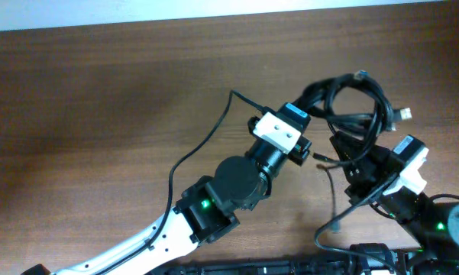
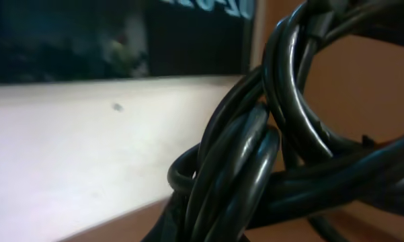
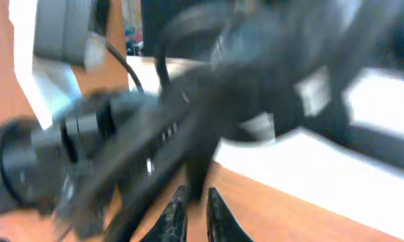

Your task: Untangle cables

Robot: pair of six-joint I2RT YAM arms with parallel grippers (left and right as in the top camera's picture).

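Cables (image 1: 350, 120) hung as one knotted bundle above the table (image 1: 99, 114), far-right area, wedged between the two grippers.

L gripper (image 1: 311, 118) was at the bundle's left edge, jaws pressed together and pinching the bunched strands. L wrist view showed the cables (image 2: 242, 168) filling the right half of the frame right up against the cam, several cords crossing in a tight knot.

R gripper (image 1: 350, 158) was just below the knot, coming in from the near-right. R wrist view showed the R gripper (image 3: 195, 216) with fingers squeezed nearly together. A dark strand seemed to run down into the gap, but motion blur was too heavy to confirm a hold.

Key relation: both grippers touched or nearly touched the bundle, L from the left, R from the near side. Neither was clearly nearer.

Bundle's long axis ran approx left-right, tilted slightly. Loops fanned out to the far right, one plug (image 1: 404, 113) pointing right, away from both arms. One loose tail trailed toward the near edge.

Judgement: next pull prob. needs the grippers moving apart along that axis.
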